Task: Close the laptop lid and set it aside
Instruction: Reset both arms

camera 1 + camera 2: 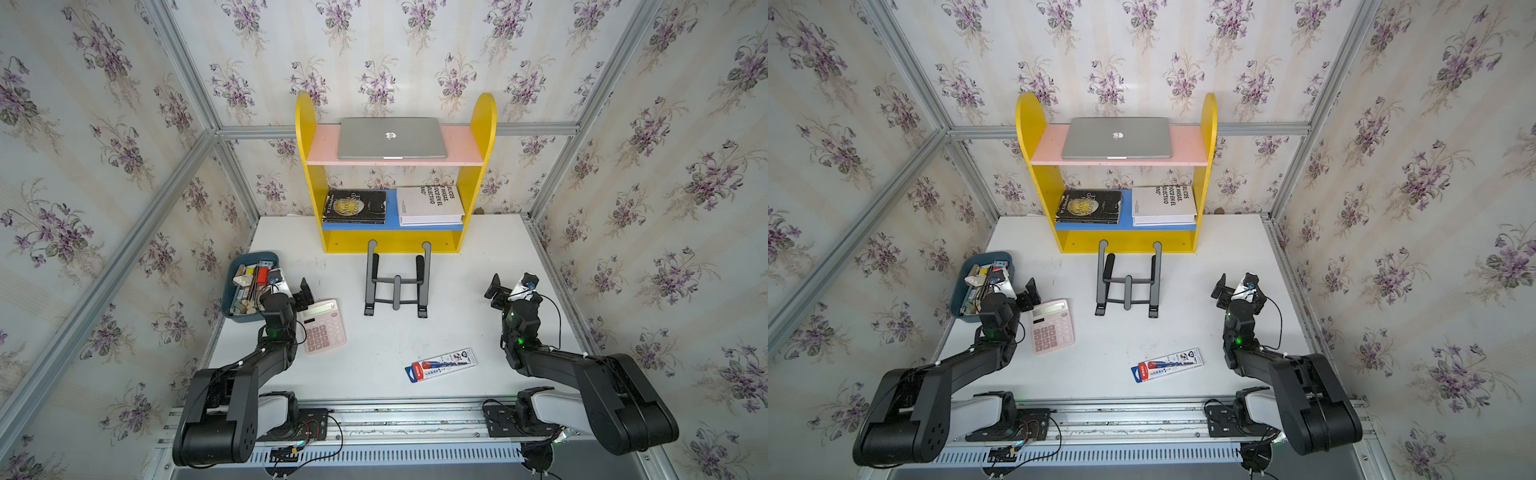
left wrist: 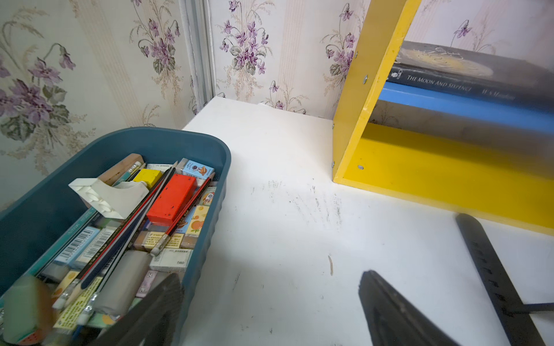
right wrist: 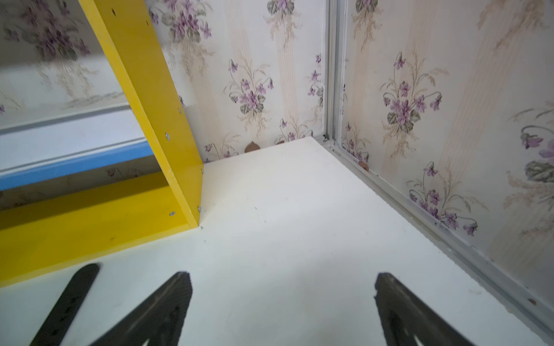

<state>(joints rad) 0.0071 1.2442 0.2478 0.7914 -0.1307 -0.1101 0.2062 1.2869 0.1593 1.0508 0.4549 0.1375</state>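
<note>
The middle of each top view is taken up by the white table (image 1: 374, 357), and at its far edge, upper centre of the frame, stands the yellow shelf (image 1: 311, 178). The laptop (image 1: 392, 141) lies flat on the pink top board of that shelf, roughly centred between the two rounded side panels. The laptop lid (image 1: 1092, 137) is fully down, logo facing up, and its front edge sits close to the board's front lip. Below it, mid-frame, the black stand (image 1: 397, 286) is bare on the table. At centre left are the blue bin (image 1: 231, 286) of stationery and, just beside the left arm, the pink calculator (image 1: 324, 326). The left gripper (image 2: 271, 277) is released and holds nothing; its wrist view shows only table between the spread fingers, with the bin close by at the lower left of that picture. The right gripper (image 3: 281, 277) likewise stands wide and empty over bare table at centre right of the top views. By my reading the closing and placing are done and only parking the arms remains. To finish well, draw both arms back low and slowly. Watch the left wrist near the bin and calculator, and keep clear of the shelf, since a knock could slide the laptop toward that front lip.
</note>
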